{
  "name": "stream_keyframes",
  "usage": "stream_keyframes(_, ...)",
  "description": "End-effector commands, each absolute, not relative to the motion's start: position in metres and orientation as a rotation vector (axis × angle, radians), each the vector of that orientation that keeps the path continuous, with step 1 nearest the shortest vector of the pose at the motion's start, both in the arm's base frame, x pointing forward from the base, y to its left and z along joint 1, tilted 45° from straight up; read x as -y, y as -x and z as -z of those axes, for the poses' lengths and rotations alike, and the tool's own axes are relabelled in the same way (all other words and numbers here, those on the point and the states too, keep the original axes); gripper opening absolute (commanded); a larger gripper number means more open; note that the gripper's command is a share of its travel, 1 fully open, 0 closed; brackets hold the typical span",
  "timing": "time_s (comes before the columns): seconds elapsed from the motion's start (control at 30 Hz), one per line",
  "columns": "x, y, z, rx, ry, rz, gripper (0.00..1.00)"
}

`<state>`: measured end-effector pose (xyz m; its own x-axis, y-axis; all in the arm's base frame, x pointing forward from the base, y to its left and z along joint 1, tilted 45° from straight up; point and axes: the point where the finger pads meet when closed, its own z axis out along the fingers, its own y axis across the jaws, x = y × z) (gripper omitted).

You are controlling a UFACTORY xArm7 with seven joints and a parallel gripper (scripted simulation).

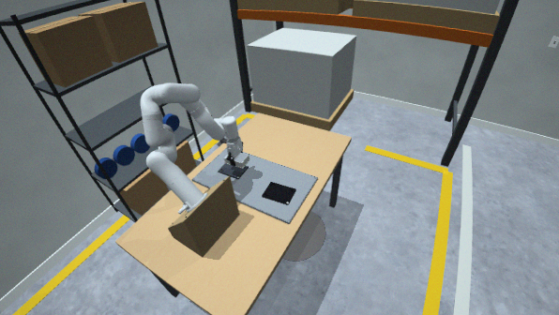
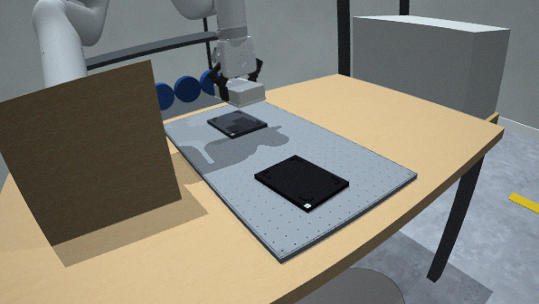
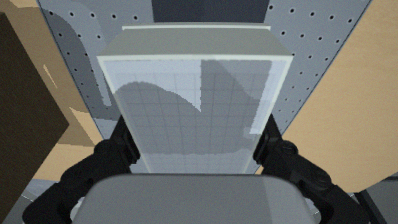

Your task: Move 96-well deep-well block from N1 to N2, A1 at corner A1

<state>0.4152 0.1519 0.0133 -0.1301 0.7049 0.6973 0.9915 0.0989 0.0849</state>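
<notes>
Exterior view: pale grey rectangular 96-well deep-well block (image 2: 244,93) upright, level, clamped in black two-finger gripper (image 2: 239,86) above dark square nest N1 (image 2: 237,123), near tabletop's far-left edge.

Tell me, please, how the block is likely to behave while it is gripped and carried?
The block looks like a stiff, boxy solid, so it probably won't flex. The gripper clamps only its two sides, and those look smooth, so it might slip if jolted. It hangs level above N1, so tipping seems unlikely.
</notes>
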Motion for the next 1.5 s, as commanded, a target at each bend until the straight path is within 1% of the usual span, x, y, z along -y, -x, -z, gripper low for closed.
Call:
stream_keyframes(0.0, -0.143, -0.416, -0.006, 1.893, 1.658, 0.771, 0.0)
stream_keyframes(1.47, -0.05, -0.407, 0.085, 1.894, 1.658, 0.77, 0.0)
